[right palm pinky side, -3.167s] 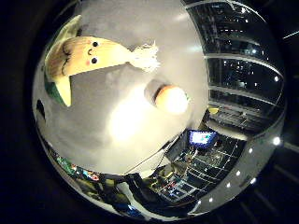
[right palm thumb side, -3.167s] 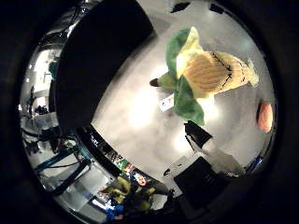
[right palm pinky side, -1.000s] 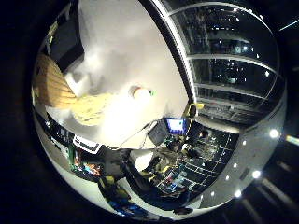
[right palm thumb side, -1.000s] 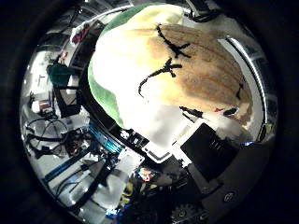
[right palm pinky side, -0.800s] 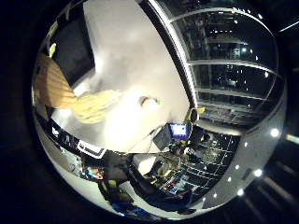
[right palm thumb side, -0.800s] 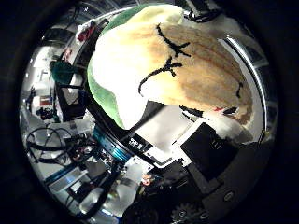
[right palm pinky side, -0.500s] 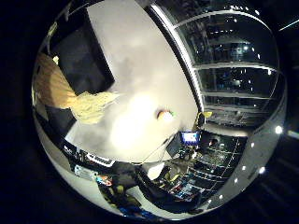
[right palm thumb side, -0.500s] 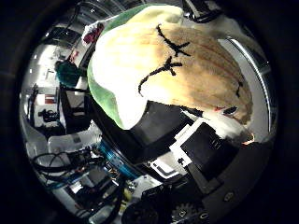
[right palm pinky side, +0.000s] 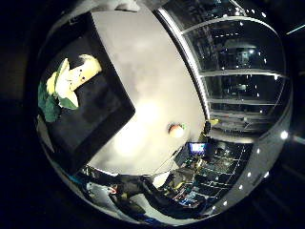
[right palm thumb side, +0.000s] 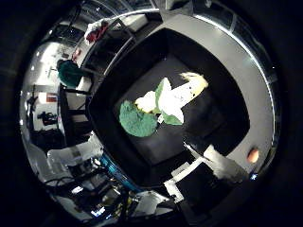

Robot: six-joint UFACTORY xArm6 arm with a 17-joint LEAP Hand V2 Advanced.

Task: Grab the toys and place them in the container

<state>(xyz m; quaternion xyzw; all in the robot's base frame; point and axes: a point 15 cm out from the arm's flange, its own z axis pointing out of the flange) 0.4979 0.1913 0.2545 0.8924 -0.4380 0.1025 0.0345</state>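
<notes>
A plush corn cob toy [right palm thumb side: 180, 93] with green leaves lies inside the black container [right palm thumb side: 210, 128], beside a round green plush toy [right palm thumb side: 139, 119]. My hand [right palm thumb side: 221, 161] is well above the container, and one white and black finger shows straight with nothing in it. In the little finger side view the corn toy [right palm pinky side: 76, 74] lies in the container [right palm pinky side: 103, 122] on the white table [right palm pinky side: 152, 67]. A small round orange toy [right palm pinky side: 175, 128] lies on the table outside the container, near the table's edge.
The container stands near one end of the white table. Past the table's edge are dark windows [right palm pinky side: 238, 57], a lit screen [right palm pinky side: 193, 149] and room clutter with a teal object [right palm thumb side: 68, 72].
The corn toy, which filled the thumb side view close to my palm, now lies in the black container, let go. My hand has risen away from it.
</notes>
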